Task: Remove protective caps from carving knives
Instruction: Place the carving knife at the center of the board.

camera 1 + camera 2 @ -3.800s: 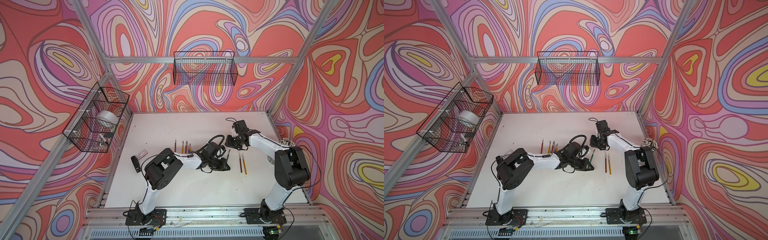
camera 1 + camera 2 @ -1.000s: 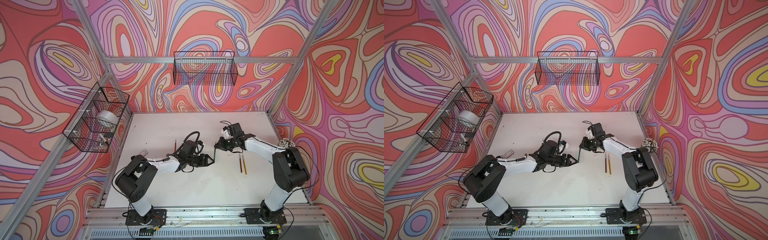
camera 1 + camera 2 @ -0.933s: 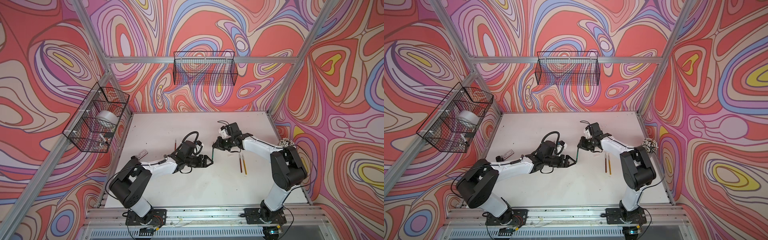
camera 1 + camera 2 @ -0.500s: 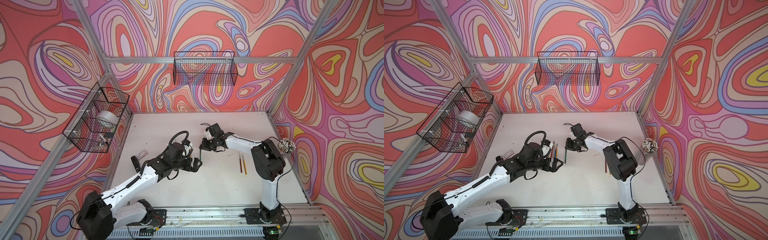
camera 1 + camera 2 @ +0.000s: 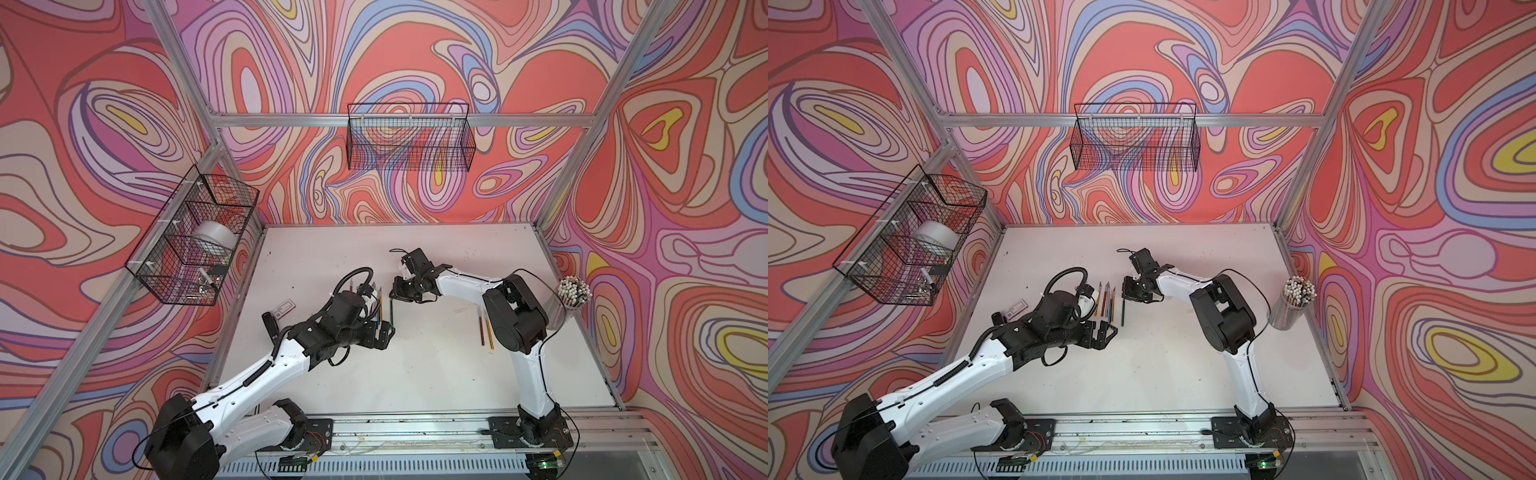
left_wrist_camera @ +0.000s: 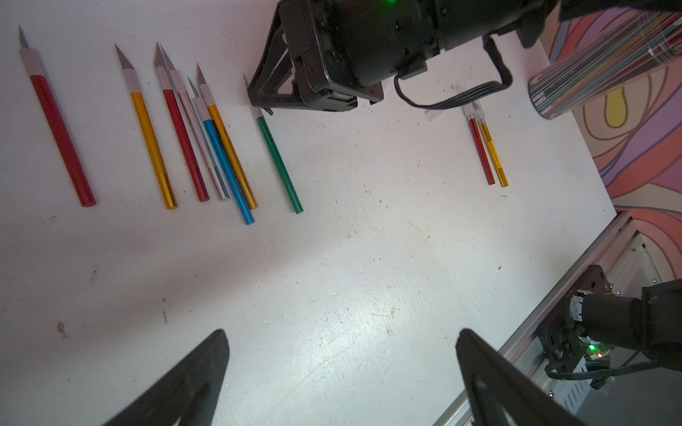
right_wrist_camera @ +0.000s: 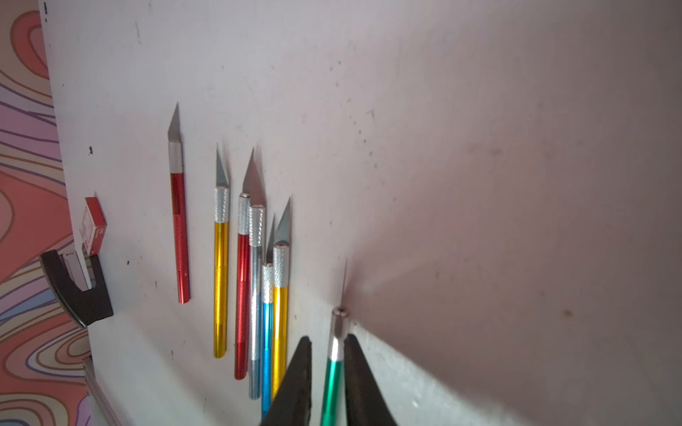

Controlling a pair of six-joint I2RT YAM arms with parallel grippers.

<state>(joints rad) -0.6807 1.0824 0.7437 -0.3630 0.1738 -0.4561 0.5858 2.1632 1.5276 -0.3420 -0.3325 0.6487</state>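
Green knife (image 7: 332, 372) inside slightly parted right tool (image 7: 327, 337); left tool (image 6: 341, 332) spread wide; red box (image 7: 94, 225) label unreadable.

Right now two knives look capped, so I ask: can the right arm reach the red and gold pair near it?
Probably yes: the pair lies uncovered beside that arm, though its claw straddles the green knife.

White arm links (image 5: 257, 374), blk joints (image 5: 515, 316), blk cables (image 6: 446, 104)
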